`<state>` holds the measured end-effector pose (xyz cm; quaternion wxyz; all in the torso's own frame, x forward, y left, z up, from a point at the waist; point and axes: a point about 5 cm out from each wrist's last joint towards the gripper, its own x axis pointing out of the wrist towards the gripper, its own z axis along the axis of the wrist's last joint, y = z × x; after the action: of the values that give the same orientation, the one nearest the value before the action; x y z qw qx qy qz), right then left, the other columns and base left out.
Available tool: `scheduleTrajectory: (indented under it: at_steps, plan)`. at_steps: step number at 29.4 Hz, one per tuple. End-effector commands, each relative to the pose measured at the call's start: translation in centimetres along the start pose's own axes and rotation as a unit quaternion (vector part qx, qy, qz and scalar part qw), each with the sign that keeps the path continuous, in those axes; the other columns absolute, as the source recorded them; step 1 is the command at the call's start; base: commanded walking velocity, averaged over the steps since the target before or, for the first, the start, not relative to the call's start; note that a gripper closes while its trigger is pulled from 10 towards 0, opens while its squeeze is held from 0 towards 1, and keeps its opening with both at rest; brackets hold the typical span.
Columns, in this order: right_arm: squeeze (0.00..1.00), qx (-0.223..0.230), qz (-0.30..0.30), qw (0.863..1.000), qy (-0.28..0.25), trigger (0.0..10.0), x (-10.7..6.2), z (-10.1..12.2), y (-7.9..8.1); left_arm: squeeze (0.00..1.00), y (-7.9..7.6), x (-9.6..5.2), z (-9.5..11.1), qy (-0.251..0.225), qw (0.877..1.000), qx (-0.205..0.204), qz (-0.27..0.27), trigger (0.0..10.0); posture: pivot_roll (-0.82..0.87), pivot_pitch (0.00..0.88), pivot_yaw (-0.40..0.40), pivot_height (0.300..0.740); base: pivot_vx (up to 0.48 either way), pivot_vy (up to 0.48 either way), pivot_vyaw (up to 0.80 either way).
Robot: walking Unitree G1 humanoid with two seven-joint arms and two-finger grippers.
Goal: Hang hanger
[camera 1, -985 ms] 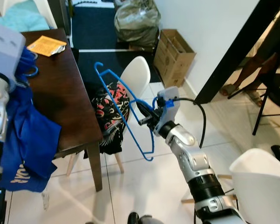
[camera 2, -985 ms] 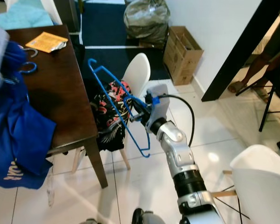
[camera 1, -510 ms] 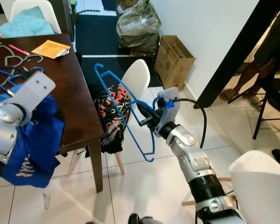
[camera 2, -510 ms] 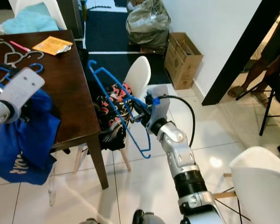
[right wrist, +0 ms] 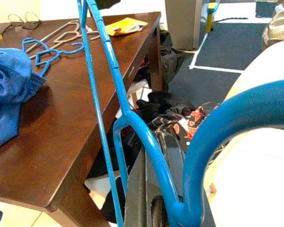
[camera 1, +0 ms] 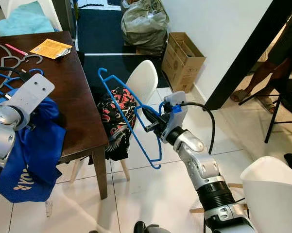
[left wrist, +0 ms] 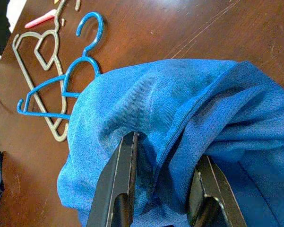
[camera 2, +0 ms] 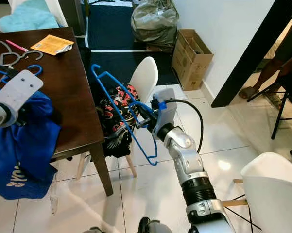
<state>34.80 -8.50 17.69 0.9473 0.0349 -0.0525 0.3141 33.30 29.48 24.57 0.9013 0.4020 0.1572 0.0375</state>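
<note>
Gripping blue hanger point(camera 1: 128, 119), right claw point(camera 1: 149, 122) clamped; left claw point(left wrist: 166, 187) open around blue shirt point(left wrist: 179, 118) on table point(camera 1: 77, 97).

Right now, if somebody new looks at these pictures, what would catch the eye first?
First, the blue hanger that the right gripper holds up in the air beside the white chair. Next, the blue garment spilling over the edge of the dark wooden table, between the left gripper's open fingers, with more hangers lying flat behind it.

Cardboard box point(camera 1: 181, 59) beside bag point(camera 1: 144, 23)
</note>
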Motion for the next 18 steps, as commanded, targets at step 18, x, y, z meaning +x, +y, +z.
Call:
scheduleTrajectory:
  at_steps: [18]
  plan:
    - [0.0, 0.001, 0.012, 1.0, 0.011, 10.0, -0.3, -0.5, 0.3, 0.0, 4.1, -2.9, 8.6, -0.237, 0.949, -0.177, 0.11, 10.0, 0.06, 0.194, -0.099, 0.74, 0.0, 0.0, 0.0]
